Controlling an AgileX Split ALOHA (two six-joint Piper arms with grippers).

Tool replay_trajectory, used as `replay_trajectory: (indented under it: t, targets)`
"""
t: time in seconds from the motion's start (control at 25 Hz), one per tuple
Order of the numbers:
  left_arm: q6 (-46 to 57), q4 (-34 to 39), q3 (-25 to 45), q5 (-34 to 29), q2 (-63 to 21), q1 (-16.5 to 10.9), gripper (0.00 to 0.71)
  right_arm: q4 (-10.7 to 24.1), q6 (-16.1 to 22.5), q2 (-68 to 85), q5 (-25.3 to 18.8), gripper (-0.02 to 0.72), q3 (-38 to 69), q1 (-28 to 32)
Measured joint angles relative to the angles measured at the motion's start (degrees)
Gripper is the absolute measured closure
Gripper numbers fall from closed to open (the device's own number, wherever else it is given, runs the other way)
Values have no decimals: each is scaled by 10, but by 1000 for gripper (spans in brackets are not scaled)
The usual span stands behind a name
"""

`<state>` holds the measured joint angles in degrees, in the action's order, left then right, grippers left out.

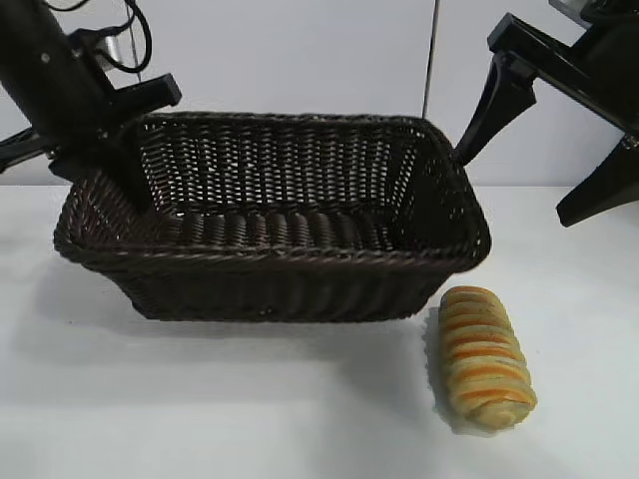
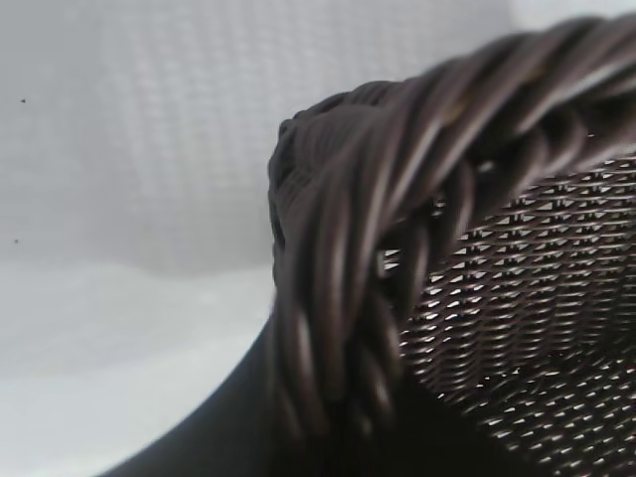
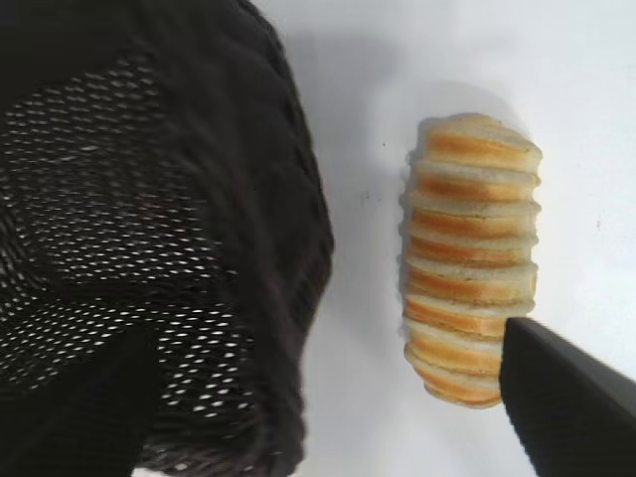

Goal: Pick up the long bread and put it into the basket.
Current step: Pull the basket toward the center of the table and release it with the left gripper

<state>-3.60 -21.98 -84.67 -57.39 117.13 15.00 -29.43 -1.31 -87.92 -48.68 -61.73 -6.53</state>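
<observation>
A large rectangular dark brown woven wicker basket (image 1: 270, 215) with a braided rim is held up in the air by the left hand, above a plain white desk (image 1: 200, 399), before a pale grey wall (image 1: 300, 50). The oblong pale tan long bread (image 1: 486, 356) with orange-brown ridges lies on the desk just beside the basket, at 4 o'clock from it, not touching. The right hand (image 1: 559, 140) hangs in the air at 1 o'clock above the bread, its fingers spread wide and holding nothing. The left hand (image 1: 95, 150) is at the basket's 10 o'clock corner, gripping it.
</observation>
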Motion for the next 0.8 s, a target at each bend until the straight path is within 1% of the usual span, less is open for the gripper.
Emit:
replay_trajectory:
  t: [0.16,0.44,0.52,0.56,0.6,0.68,0.8]
  targets:
    - [0,-2,0,2,17,0,610,0,0,0,0,42,0,0]
    - [0,-3,-3,6,20,0,610,0,0,0,0,42,0,0]
    - [0,-4,-3,6,20,0,601,0,-2,0,0,42,0,0]
    - [1,-6,-3,6,20,0,585,0,-2,0,0,42,0,0]
    - [1,-7,-4,6,20,0,558,0,-2,0,0,42,0,0]
    - [2,-9,-4,6,20,0,478,0,-2,0,0,42,0,0]
    - [3,-13,-14,1,20,0,297,0,-2,0,1,42,0,0]
